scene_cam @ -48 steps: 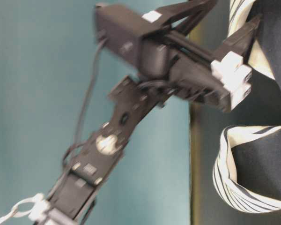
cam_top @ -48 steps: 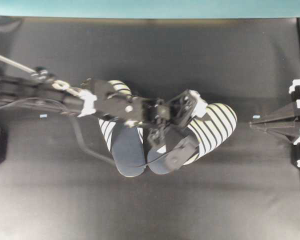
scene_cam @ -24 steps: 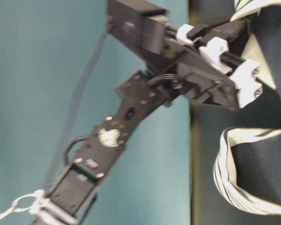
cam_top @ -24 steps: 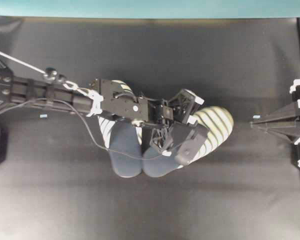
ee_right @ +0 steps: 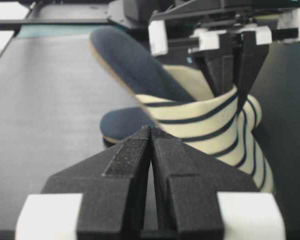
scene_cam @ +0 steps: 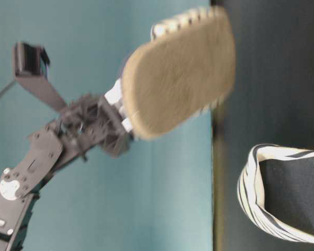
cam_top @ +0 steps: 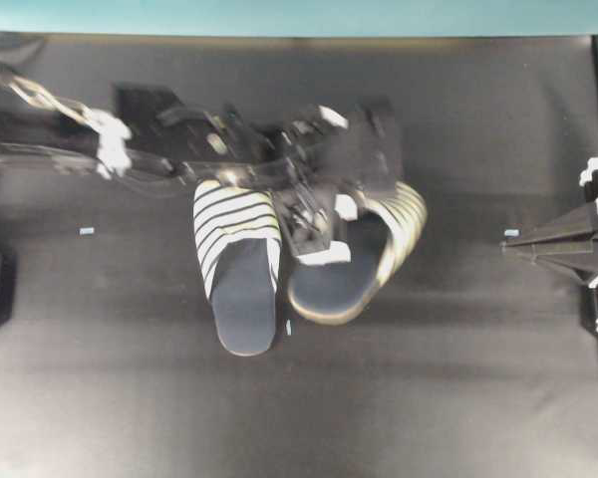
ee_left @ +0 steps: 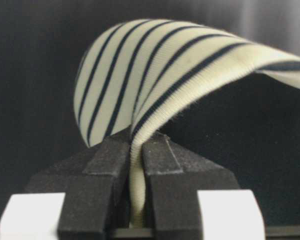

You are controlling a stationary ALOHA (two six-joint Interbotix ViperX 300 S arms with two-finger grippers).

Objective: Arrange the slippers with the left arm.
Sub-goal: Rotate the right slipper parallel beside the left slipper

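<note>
the whole thing sits on a dark matte black table mat [cam_top: 130, 398] with a flat teal wall [scene_cam: 94, 209] behind it, and i can't make out any brand or writing anywhere. going left to right in the overhead view, the black left arm with white fittings and thin cables [cam_top: 70, 149] reaches in over the flat-lying cream-and-navy striped backless slipper [cam_top: 237, 269], and its left gripper [ee_left: 136, 165] is clamped tight on the striped toe cover edge of the second striped slipper [cam_top: 354, 269], which hangs tilted up off the mat with its tan sole showing. far right, the twin black right gripper [cam_top: 513, 247] is parked well apart, tips pressed together on nothing.
</note>
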